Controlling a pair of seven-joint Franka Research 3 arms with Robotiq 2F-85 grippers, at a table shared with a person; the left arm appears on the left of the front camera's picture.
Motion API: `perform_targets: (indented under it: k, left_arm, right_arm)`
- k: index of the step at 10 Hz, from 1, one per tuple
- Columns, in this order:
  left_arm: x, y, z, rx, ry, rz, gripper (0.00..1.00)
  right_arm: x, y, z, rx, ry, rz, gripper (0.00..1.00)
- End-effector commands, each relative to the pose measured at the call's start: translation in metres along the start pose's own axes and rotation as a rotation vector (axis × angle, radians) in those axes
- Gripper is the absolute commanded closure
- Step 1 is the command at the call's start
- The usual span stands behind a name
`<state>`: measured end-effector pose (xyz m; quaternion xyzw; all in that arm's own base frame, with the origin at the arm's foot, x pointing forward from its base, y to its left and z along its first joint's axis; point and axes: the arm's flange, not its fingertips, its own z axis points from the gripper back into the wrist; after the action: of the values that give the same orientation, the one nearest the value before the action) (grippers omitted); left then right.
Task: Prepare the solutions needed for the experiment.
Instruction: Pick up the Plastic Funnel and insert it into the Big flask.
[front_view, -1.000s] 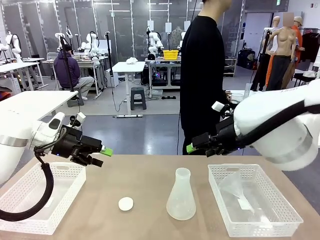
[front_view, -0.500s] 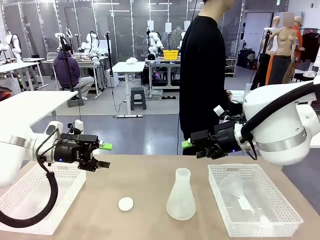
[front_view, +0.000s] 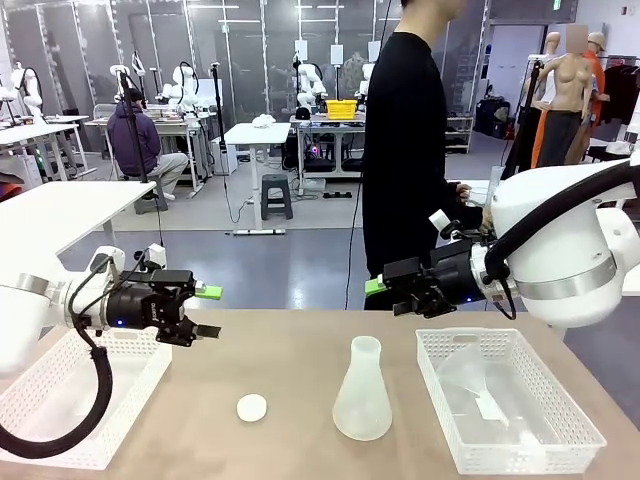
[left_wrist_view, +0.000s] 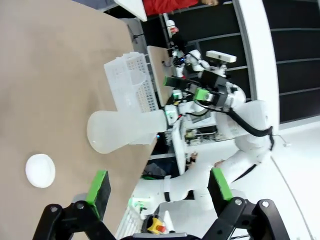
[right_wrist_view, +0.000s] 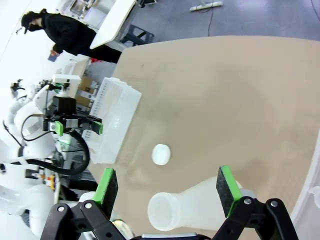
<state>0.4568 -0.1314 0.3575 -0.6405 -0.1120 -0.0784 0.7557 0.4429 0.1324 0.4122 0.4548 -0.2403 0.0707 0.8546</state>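
Flask (front_view: 362, 392), one, upright, one white cap (front_view: 252, 407), two white baskets (front_view: 145, 385) (front_view: 530, 455)

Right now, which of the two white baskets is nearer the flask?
The basket on the robot's right, just beside the flask; the left basket sits past the cap, across the table.

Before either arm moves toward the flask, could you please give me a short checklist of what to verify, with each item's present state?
1. Left gripper open and empty: ok.
2. Right gripper open and empty: ok.
3. Flask upright on the table, standing free: ok.
4. Flask mouth uncovered, white cap lying on the table beside it: ok.
5. Solution visible inside the flask: cannot tell.
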Motion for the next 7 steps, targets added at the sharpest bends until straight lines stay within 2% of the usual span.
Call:
perform_targets:
  k: [1,3,6,7]
  left_arm:
    - [0.019,0.022,0.005,-0.094,-0.039,0.058,0.00]
    - [0.020,0.026,0.023,-0.199,-0.072,0.080,0.00]
    - [0.019,0.032,0.037,-0.242,-0.079,0.134,0.00]
    - [0.017,0.033,0.038,-0.246,-0.041,0.176,0.00]
  right_arm:
    - [0.012,-0.019,-0.012,0.153,-0.011,-0.079,0.00]
    - [0.014,-0.035,-0.014,0.259,-0.053,-0.156,0.00]
    - [0.015,-0.046,-0.020,0.350,-0.074,-0.180,0.00]
    - [0.014,-0.047,-0.022,0.357,-0.078,-0.187,0.00]
